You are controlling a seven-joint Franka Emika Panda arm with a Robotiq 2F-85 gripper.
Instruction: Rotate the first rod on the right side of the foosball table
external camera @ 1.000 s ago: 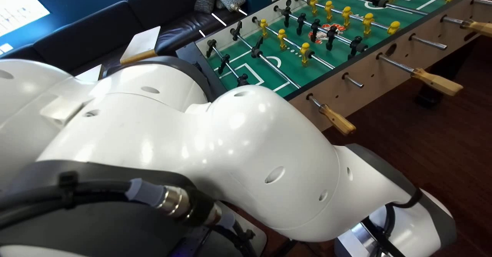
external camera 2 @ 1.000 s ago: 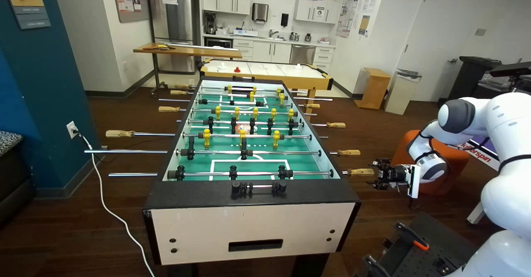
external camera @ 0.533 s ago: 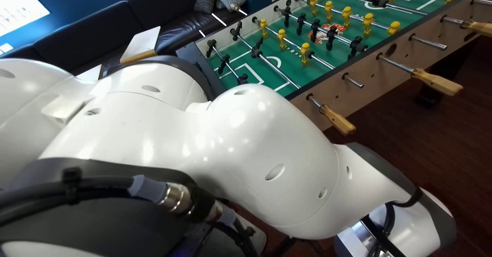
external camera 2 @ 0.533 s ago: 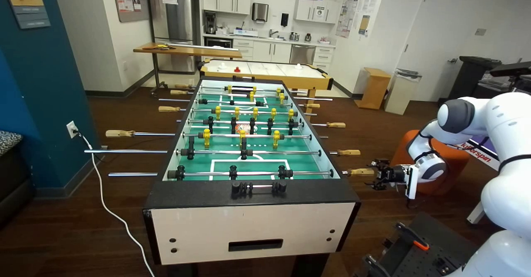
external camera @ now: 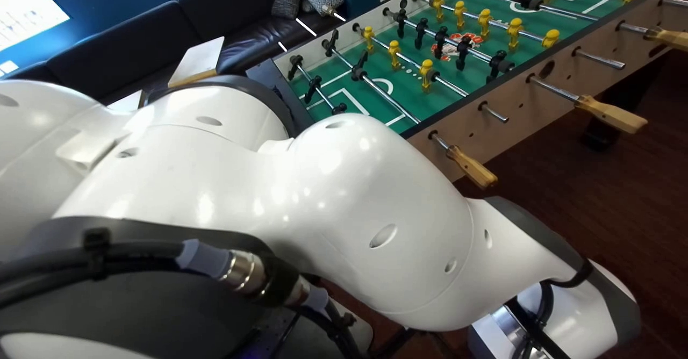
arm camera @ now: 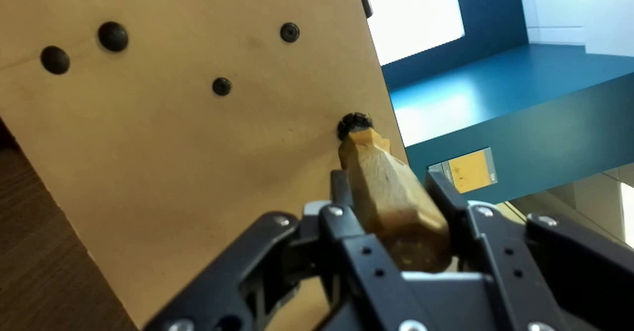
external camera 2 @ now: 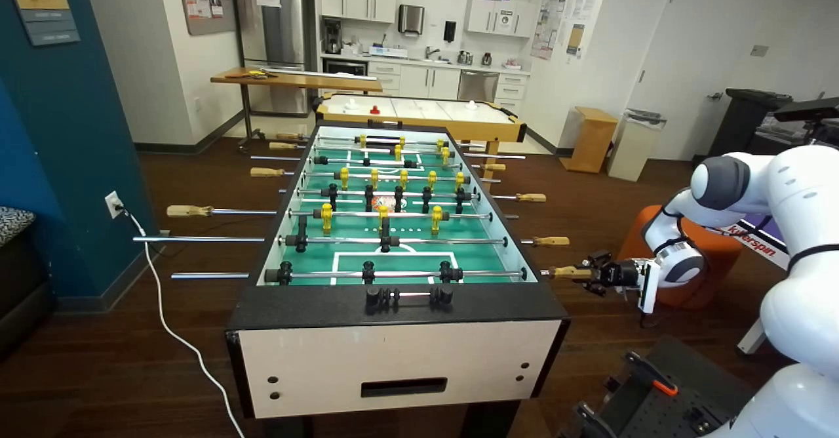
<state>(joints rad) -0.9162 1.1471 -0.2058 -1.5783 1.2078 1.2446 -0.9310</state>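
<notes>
Gripper [arm camera: 391, 187] is holding the tan handle [arm camera: 398, 202], its two black fingers [arm camera: 341, 190] standing narrow along opposite sides of the wood. The first rod [external camera 2: 409, 273], plain in an exterior view, is hiding behind that handle in the wrist view, where a black collar [arm camera: 349, 124] on the pale side of the foosball table [arm camera: 198, 172] is showing only partly. The handle's facets are appearing clearly there; in an exterior view the gripper is looking small and dark, its fingertips hard to separate from the wood. In an exterior view the white arm [external camera: 376, 203] is covering the table's near corner, and the gripper is lying out of sight, behind it or below the border. Both exterior views, unlike the wrist view, are showing the green, white-lined pitch [external camera 2: 482, 258]. From the table's right edge, next to the near right corner, the held handle is projecting. Black figures [external camera 2: 368, 271] are sitting on the first rod; yellow figures [external camera 2: 327, 220] are occupying a rod farther along. Beyond the far edge, a white-topped game table [external camera 2: 472, 130] is standing.
</notes>
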